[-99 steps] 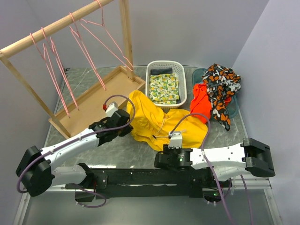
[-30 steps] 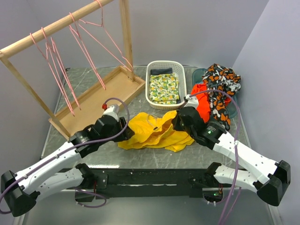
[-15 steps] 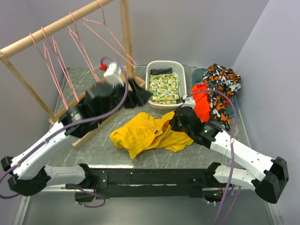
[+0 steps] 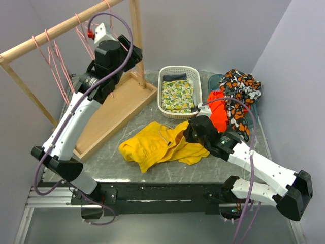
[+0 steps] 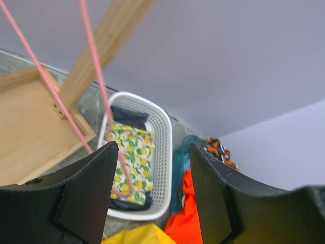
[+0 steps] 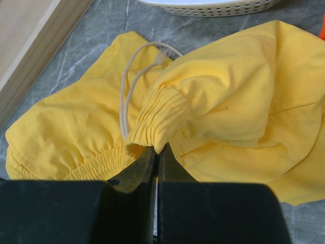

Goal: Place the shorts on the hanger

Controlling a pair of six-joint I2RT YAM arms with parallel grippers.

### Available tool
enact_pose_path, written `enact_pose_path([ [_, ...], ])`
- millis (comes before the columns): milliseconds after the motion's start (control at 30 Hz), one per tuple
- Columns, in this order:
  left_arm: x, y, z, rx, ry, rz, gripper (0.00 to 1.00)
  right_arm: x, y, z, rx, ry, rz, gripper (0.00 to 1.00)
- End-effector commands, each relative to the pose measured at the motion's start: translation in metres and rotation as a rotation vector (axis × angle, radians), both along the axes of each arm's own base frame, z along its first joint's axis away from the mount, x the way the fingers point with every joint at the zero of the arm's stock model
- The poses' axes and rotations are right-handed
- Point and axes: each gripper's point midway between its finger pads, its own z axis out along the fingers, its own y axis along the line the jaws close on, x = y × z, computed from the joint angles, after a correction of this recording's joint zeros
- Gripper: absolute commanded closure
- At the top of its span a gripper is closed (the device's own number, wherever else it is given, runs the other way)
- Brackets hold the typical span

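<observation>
Right claw [image 6: 155, 151] clamped on shorts [image 6: 233, 101] waistband near basket [image 5: 163, 142], grip visible only from its wrist, left claw [image 5: 152, 152] apart by hanger [image 5: 96, 76].

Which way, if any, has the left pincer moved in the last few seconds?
Yes. The left pincer left the shorts and rose up and back to the rack post, open beside a hanger.

Left tool [image 5: 151, 152] up beside the hanger [image 5: 96, 76], apparently off the shorts [image 4: 152, 145].
</observation>
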Motion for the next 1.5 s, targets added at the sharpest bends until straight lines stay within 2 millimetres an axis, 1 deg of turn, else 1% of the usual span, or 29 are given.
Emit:
enact_pose_path([
  [0,0.015,0.021,0.024,-0.037,-0.055,0.051,0.37,0.005,0.002,0.022,0.04,-0.056,0.004,1.0],
  [67,0.024,0.025,0.023,-0.038,-0.059,0.063,0.39,0.006,0.002,0.022,0.042,-0.059,0.003,1.0],
  [100,0.032,0.024,0.017,-0.035,-0.05,0.068,0.39,0.006,0.002,0.021,0.04,-0.057,0.005,1.0],
  [167,0.041,0.028,0.017,-0.042,-0.056,0.076,0.39,0.006,0.003,0.021,0.038,-0.056,0.007,1.0],
  [233,0.055,0.031,0.015,-0.055,-0.078,0.079,0.39,0.007,0.003,0.022,0.034,-0.06,0.008,1.0],
  [300,0.067,0.027,0.008,-0.062,-0.078,0.064,0.4,0.007,0.002,0.024,0.028,-0.065,0.008,1.0],
  [333,0.073,0.031,0.013,-0.071,-0.094,0.07,0.41,0.007,0.002,0.024,0.029,-0.065,0.009,1.0],
  [367,0.077,0.029,0.011,-0.077,-0.093,0.06,0.42,0.007,0.002,0.025,0.031,-0.069,0.01,1.0],
  [400,0.085,0.028,0.004,-0.077,-0.085,0.057,0.43,0.007,0.002,0.026,0.032,-0.072,0.011,1.0],
  [433,0.09,0.03,0.008,-0.088,-0.102,0.059,0.45,0.007,0.002,0.026,0.03,-0.073,0.012,1.0],
  [500,0.096,0.026,0.005,-0.095,-0.106,0.042,0.48,0.008,0.0,0.026,0.024,-0.075,0.007,1.0],
  [600,0.099,0.022,0.009,-0.101,-0.133,0.018,0.57,0.008,0.0,0.025,0.018,-0.076,0.005,1.0],
  [633,0.099,0.019,0.007,-0.1,-0.137,0.008,0.62,0.008,0.0,0.025,0.019,-0.077,0.006,1.0],
  [700,0.096,0.02,0.018,-0.113,-0.176,0.0,0.72,0.009,0.001,0.025,0.02,-0.078,0.009,1.0],
  [733,0.096,0.019,0.013,-0.11,-0.172,-0.003,0.81,0.009,0.002,0.024,0.019,-0.076,0.01,1.0],
  [800,0.091,0.021,0.023,-0.115,-0.209,-0.006,0.9,0.009,0.004,0.024,0.025,-0.073,0.016,1.0],
  [833,0.091,0.02,0.021,-0.111,-0.208,-0.008,0.99,0.01,0.005,0.024,0.026,-0.073,0.016,1.0],
  [967,0.083,0.018,0.033,-0.083,-0.247,-0.036,0.99,0.011,0.008,0.023,0.03,-0.071,0.023,1.0],
  [1033,0.078,0.013,0.032,-0.067,-0.251,-0.052,0.99,0.013,0.007,0.025,0.028,-0.077,0.015,1.0],
  [1100,0.068,0.008,0.038,-0.056,-0.273,-0.081,0.99,0.014,0.007,0.027,0.028,-0.084,0.013,1.0],
  [1133,0.067,0.006,0.032,-0.046,-0.266,-0.087,0.99,0.015,0.007,0.027,0.026,-0.085,0.011,1.0],
  [1167,0.062,0.006,0.034,-0.039,-0.269,-0.095,0.99,0.015,0.007,0.028,0.025,-0.086,0.012,1.0],
  [1233,0.058,0.0,0.025,-0.033,-0.251,-0.12,0.99,0.015,0.007,0.029,0.023,-0.087,0.011,1.0],
  [1267,0.051,0.001,0.03,-0.04,-0.264,-0.132,0.99,0.015,0.006,0.029,0.023,-0.088,0.008,1.0],
  [1300,0.048,-0.004,0.021,-0.031,-0.25,-0.147,0.99,0.015,0.006,0.029,0.024,-0.09,0.008,1.0],
  [1333,0.044,-0.006,0.02,-0.027,-0.254,-0.157,0.99,0.015,0.006,0.029,0.026,-0.093,0.008,1.0],
  [1367,0.037,-0.005,0.025,-0.02,-0.269,-0.161,0.99,0.016,0.005,0.029,0.022,-0.092,0.003,1.0],
  [1400,0.033,-0.01,0.018,-0.013,-0.255,-0.181,0.99,0.015,0.005,0.029,0.022,-0.093,0.003,1.0],
  [1467,0.021,-0.014,0.018,-0.003,-0.254,-0.216,0.99,0.015,0.003,0.029,0.019,-0.095,-0.002,1.0],
])
